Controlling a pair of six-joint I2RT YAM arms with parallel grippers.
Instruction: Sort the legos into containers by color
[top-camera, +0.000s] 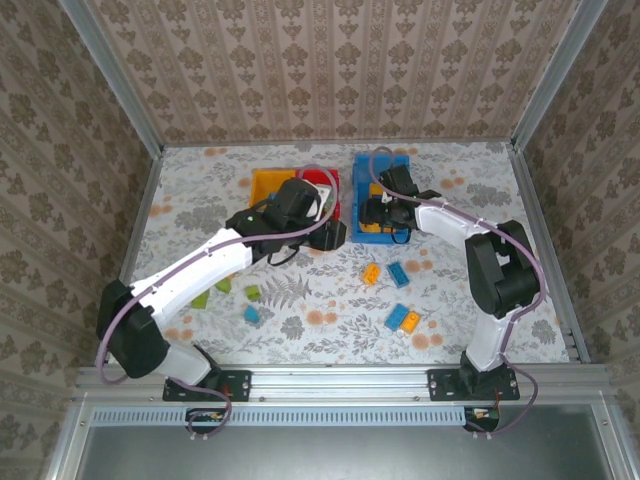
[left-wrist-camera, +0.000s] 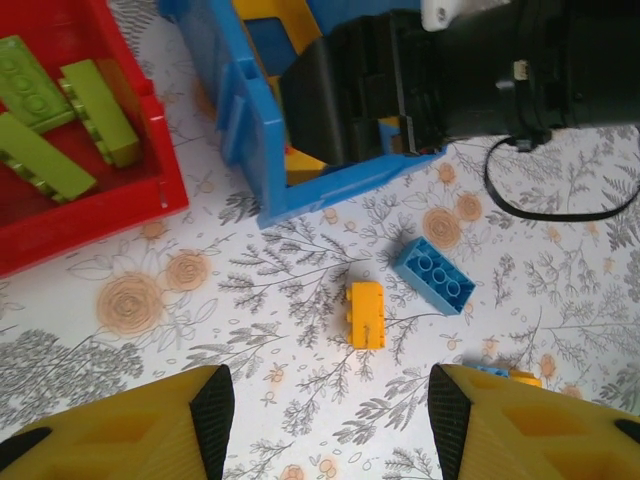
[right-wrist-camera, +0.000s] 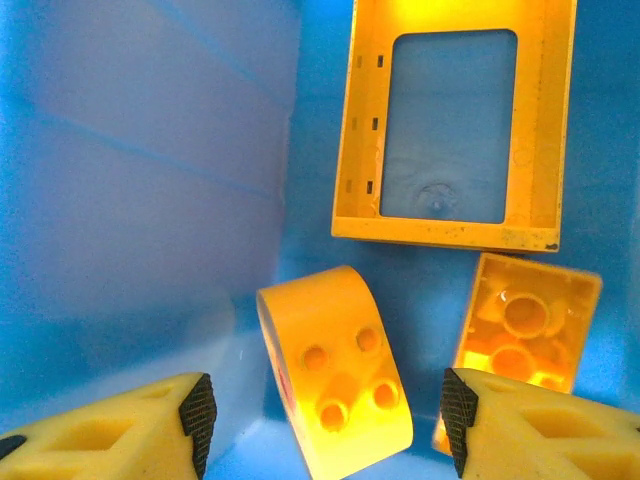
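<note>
Jaws spread and empty on both arms: right gripper (right-wrist-camera: 328, 425) down inside far blue bin (right-wrist-camera: 150, 150), rounded yellow brick (right-wrist-camera: 335, 370) lying loose between its fingers; left gripper (left-wrist-camera: 330, 415) over table just near of red bin (left-wrist-camera: 90, 215) with green bricks (left-wrist-camera: 95, 110), above orange brick (left-wrist-camera: 367, 314).
</note>
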